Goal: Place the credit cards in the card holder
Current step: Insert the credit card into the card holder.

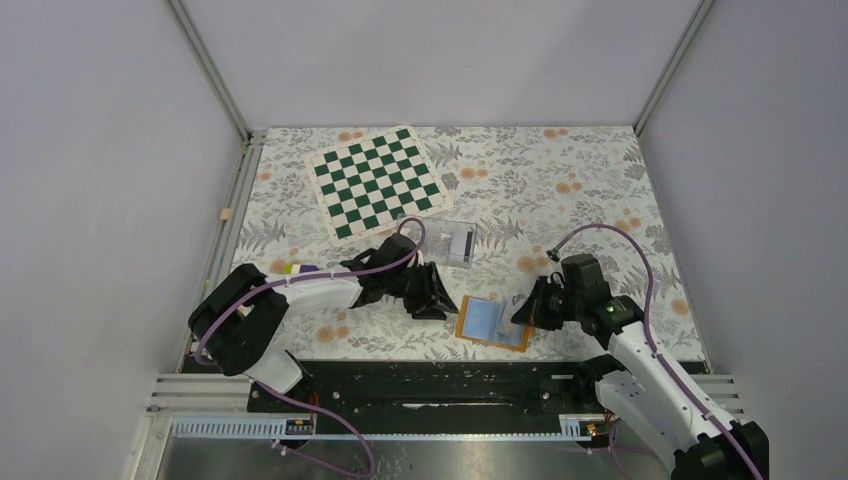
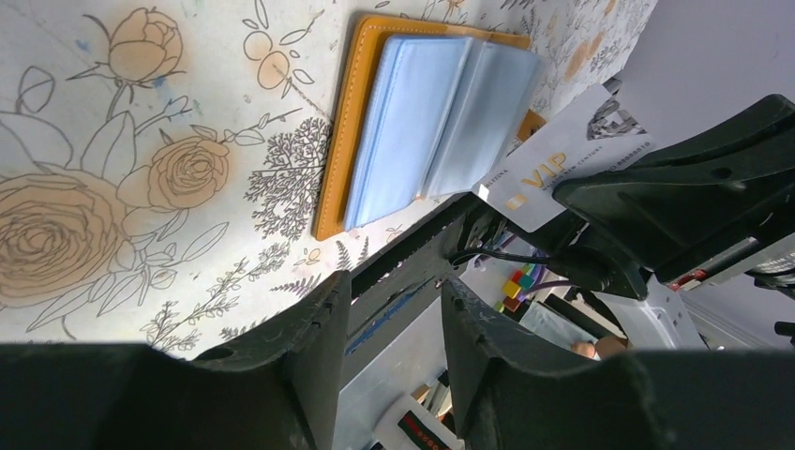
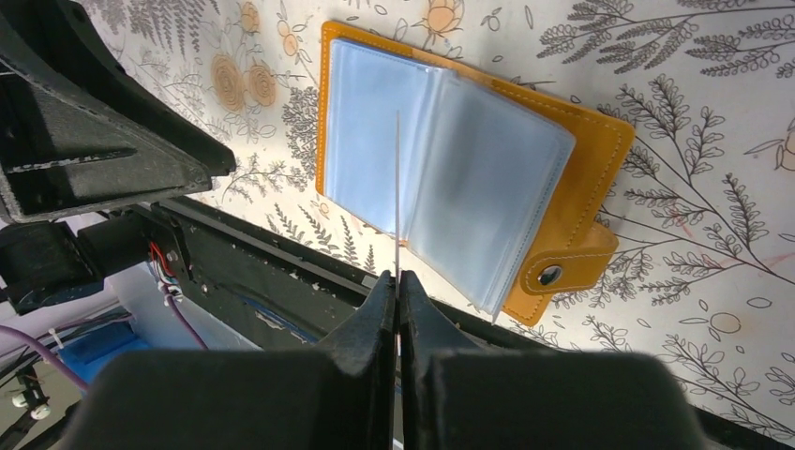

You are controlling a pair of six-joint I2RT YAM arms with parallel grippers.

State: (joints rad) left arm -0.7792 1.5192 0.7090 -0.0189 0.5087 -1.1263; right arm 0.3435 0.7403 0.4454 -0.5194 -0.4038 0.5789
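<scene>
The orange card holder [image 1: 492, 322] lies open near the table's front edge, its light blue sleeves facing up. It also shows in the left wrist view [image 2: 422, 122] and the right wrist view [image 3: 487, 178]. My right gripper [image 1: 527, 312] is shut on a white VIP credit card [image 2: 553, 169] at the holder's right side. The right wrist view shows the card edge-on [image 3: 397, 187] above the sleeves, pinched by the gripper [image 3: 397, 281]. My left gripper [image 1: 432, 300] is open and empty just left of the holder, its fingertips [image 2: 328, 300] apart.
A green and white chessboard [image 1: 375, 180] lies at the back left. A clear plastic box [image 1: 461, 243] stands behind the holder. Small coloured blocks [image 1: 300, 268] sit by the left arm. A black rail [image 1: 430, 385] runs along the front edge.
</scene>
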